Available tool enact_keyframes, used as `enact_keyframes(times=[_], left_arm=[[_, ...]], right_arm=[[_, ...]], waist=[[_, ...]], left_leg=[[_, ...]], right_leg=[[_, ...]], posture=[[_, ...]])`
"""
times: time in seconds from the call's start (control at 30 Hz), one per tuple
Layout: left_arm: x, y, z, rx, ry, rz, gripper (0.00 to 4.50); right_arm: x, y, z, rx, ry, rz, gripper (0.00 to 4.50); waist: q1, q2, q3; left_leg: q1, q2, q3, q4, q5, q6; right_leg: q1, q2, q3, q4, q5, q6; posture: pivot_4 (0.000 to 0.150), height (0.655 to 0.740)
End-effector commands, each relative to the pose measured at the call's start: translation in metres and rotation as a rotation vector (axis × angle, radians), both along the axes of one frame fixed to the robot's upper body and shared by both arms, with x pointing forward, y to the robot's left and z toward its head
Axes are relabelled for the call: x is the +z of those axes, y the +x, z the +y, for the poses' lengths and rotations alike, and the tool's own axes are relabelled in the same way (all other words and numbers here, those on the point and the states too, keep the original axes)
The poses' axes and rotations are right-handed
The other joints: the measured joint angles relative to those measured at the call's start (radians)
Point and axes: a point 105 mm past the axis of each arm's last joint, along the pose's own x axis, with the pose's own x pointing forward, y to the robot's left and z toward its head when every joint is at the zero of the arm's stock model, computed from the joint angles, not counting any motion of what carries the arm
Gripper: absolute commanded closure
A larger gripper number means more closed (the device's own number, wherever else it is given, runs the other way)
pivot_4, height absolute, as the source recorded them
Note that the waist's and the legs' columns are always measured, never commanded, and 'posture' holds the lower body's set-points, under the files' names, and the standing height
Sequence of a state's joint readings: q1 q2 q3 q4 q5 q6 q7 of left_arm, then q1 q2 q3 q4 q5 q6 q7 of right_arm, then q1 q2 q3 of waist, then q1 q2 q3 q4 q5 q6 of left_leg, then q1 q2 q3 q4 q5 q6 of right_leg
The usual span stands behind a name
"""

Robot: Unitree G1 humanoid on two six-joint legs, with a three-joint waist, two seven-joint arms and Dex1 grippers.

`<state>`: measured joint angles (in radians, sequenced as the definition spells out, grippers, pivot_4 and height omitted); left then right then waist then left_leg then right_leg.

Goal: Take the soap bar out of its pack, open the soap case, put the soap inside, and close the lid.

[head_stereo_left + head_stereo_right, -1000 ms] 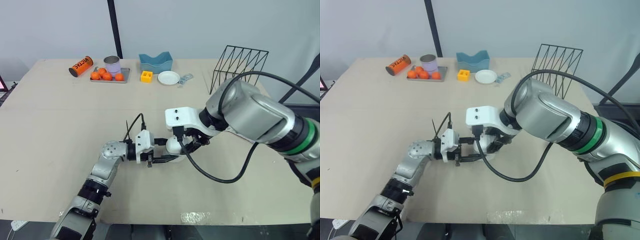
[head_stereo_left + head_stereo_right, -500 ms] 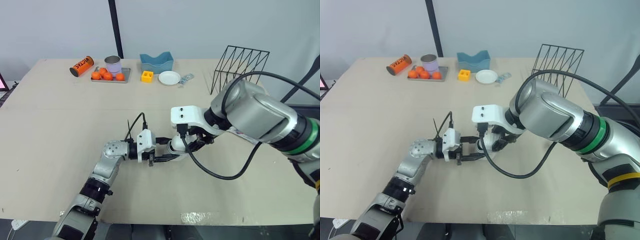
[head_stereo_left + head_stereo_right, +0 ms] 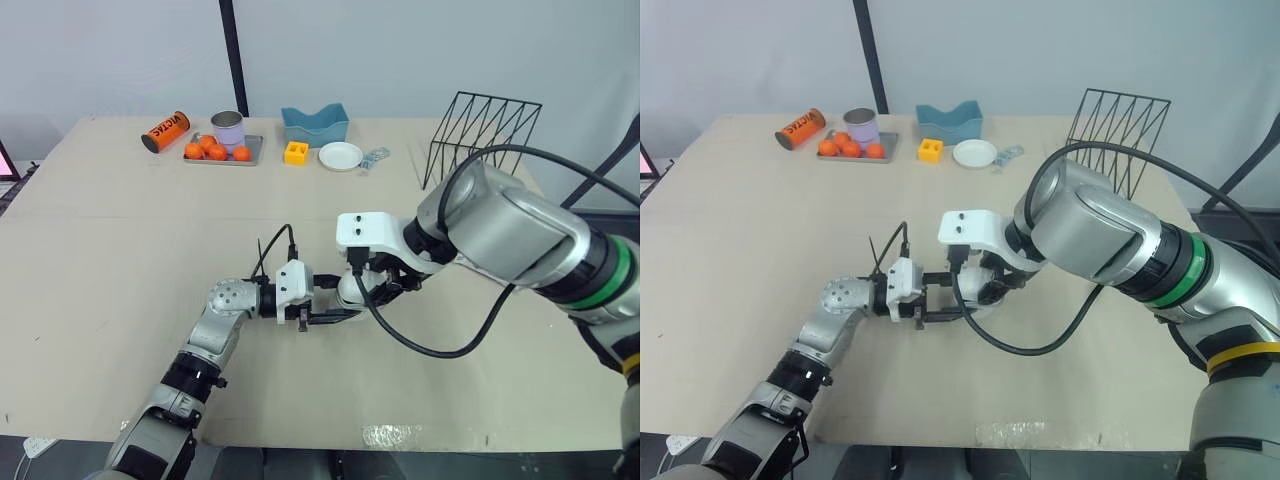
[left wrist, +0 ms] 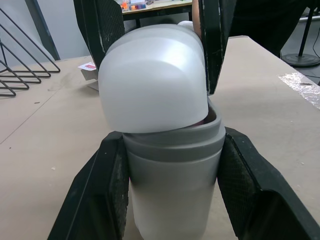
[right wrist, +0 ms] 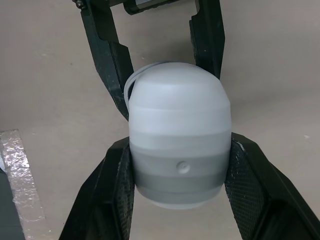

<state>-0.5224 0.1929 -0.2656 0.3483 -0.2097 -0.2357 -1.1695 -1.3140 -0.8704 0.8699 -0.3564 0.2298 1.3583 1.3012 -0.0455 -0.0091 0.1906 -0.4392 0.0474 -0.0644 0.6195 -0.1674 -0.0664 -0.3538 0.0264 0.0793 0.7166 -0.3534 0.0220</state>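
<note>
Soap case: centre of table, lid tilted ajar | left gripper: in from 9 o'clock, clamped on grey base to brace it | right gripper: in from 3 o'clock, clamped on case, likely seating lid

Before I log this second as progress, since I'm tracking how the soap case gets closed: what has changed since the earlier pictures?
Nothing has visibly moved, been taken hold of or let go. The left fingers and right fingers stay clamped on the soap case from opposite sides. Its lid sits tilted on the base, not fully shut.
</note>
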Motion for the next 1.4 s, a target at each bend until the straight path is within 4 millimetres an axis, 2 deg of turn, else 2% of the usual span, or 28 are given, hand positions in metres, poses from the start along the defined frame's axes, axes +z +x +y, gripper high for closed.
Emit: enact_keyframes(times=[0.03, 0.23, 0.7, 0.93, 1.4], left_arm=[[0.015, 0.013, -0.001, 0.057, -0.043, -0.037, 2.59], [0.017, 0.016, -0.001, 0.069, -0.051, -0.033, 2.59], [0.017, 0.017, 0.002, 0.072, -0.065, -0.011, 2.59], [0.018, 0.019, 0.004, 0.083, -0.067, -0.014, 2.59], [0.018, 0.016, 0.001, 0.071, -0.069, -0.01, 2.59]], right_arm=[[-0.007, -0.011, 0.004, 0.056, -0.013, 0.04, 2.54], [-0.005, -0.01, 0.006, 0.057, -0.007, 0.029, 2.54], [0.002, -0.015, 0.014, 0.18, 0.053, -0.005, 2.54], [0.001, -0.019, 0.01, 0.204, 0.042, 0.011, 2.54], [-0.003, -0.008, 0.0, 0.158, 0.014, -0.008, 2.54]], waist=[[0.0, 0.0, 0.0], [0.0, 0.0, 0.0], [0.0, 0.0, 0.0], [0.0, 0.0, 0.0], [0.0, 0.0, 0.0]], left_leg=[[0.0, 0.0, 0.0, 0.0, 0.0, 0.0], [0.0, -0.001, -0.001, 0.0, 0.0, 0.0], [-0.001, -0.001, -0.001, 0.0, 0.0, 0.0], [-0.001, -0.001, -0.001, 0.0, 0.0, 0.0], [-0.001, -0.001, -0.002, 0.0, 0.0, 0.0]], right_leg=[[0.0, 0.0, 0.0, 0.0, 0.0, 0.0], [0.0, 0.0, 0.0, 0.0, 0.0, 0.0], [0.0, 0.0, -0.001, 0.0, 0.0, 0.0], [0.0, 0.0, -0.001, 0.0, 0.0, 0.0], [0.0, -0.001, -0.001, -0.001, 0.0, 0.0]], posture=[[0.15, 0.74], [0.15, 0.74], [0.15, 0.74], [0.15, 0.74], [0.15, 0.74]])
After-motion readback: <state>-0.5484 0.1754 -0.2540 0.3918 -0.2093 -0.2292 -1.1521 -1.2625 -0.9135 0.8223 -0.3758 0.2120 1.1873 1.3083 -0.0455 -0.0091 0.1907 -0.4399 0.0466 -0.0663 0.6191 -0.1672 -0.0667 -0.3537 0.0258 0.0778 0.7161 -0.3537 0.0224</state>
